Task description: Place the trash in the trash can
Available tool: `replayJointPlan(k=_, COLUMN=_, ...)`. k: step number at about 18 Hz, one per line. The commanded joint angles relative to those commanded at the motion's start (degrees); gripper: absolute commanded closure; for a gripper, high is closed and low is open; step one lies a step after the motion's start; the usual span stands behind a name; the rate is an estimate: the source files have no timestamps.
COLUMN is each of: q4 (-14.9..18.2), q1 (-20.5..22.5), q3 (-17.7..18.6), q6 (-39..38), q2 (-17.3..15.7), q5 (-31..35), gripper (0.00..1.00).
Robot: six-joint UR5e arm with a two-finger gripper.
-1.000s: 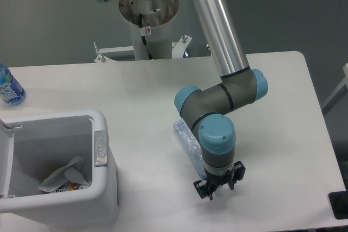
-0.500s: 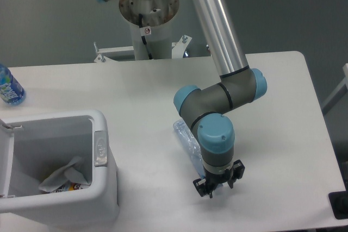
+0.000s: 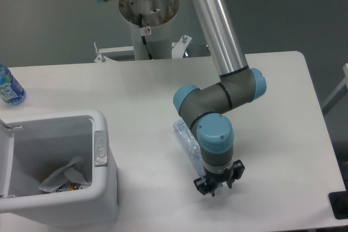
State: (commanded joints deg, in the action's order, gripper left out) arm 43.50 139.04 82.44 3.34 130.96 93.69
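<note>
Far left, a blue-labelled water bottle stands at the worktop edge, cut off by the frame. Just below it sits the trash can, boxy and white, grey latch panel on its right rim, lid swung open to the left. Inside, the crinkled white packet lies at the bottom, tilted, with a bit of print showing.

Moving right, bare worktop, then the crushed clear bottle lying flat on the surface, well apart from the can and mostly hidden behind the arm's wrist. The pincer points straight down at the bottle's near end, low to the worktop. Its dark fingers stand apart, but from this angle I cannot tell whether they grip the bottle or merely flank it.
</note>
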Motion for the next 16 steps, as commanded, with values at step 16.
replayJointPlan(k=16, q4=0.1, q1=0.0, q3=0.3, q6=0.0, q2=-0.3, q5=0.1, gripper=0.58)
